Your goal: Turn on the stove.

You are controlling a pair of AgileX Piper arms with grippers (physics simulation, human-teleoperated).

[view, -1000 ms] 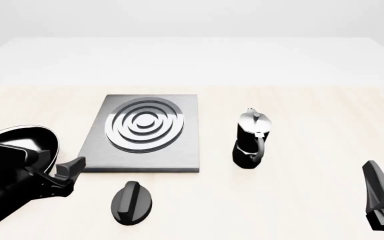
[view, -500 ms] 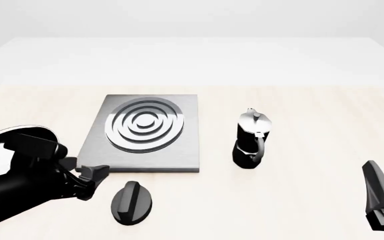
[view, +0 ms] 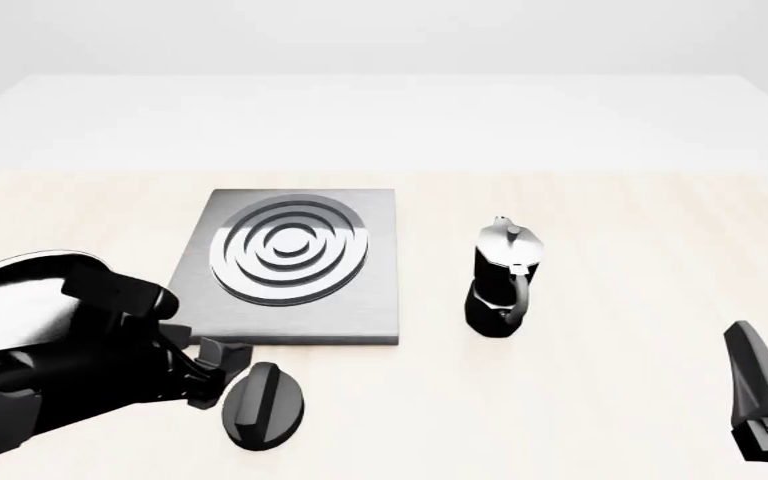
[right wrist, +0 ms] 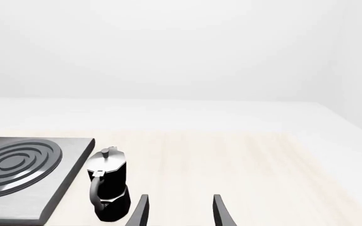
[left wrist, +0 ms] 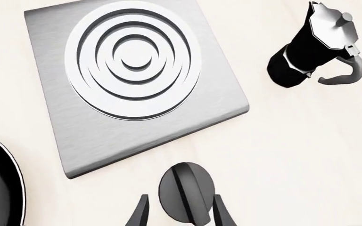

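- Black pan [view: 11, 285] sits far left in the front view, mostly hidden behind the left arm now, so nothing doing there.
- Big change is the left gripper [view: 224, 368]: over the last second it has slid right from beside the pan and dropped in right next to the knob [view: 265, 405]. In the left wrist view the two fingertips [left wrist: 141, 214] sit spread either side of the knob [left wrist: 187, 197] with a visible gap on both sides, so it's open and holding nothing yet.
- My read: it's lined up for the pinch, so closing and twisting is what's left. The knob's ridge looks roughly in line with the fingers, so the grip shouldn't need a wrist turn first.
- Stove [view: 293, 265] slab is just behind the knob, left of centre, not touching it. Hasn't budged.
- Moka pot [view: 504, 278] stands upright to the right of the stove, well clear, same spot as before.
- Right gripper [right wrist: 179, 214] is parked far right near the table's front, fingers apart, empty, no movement at all.
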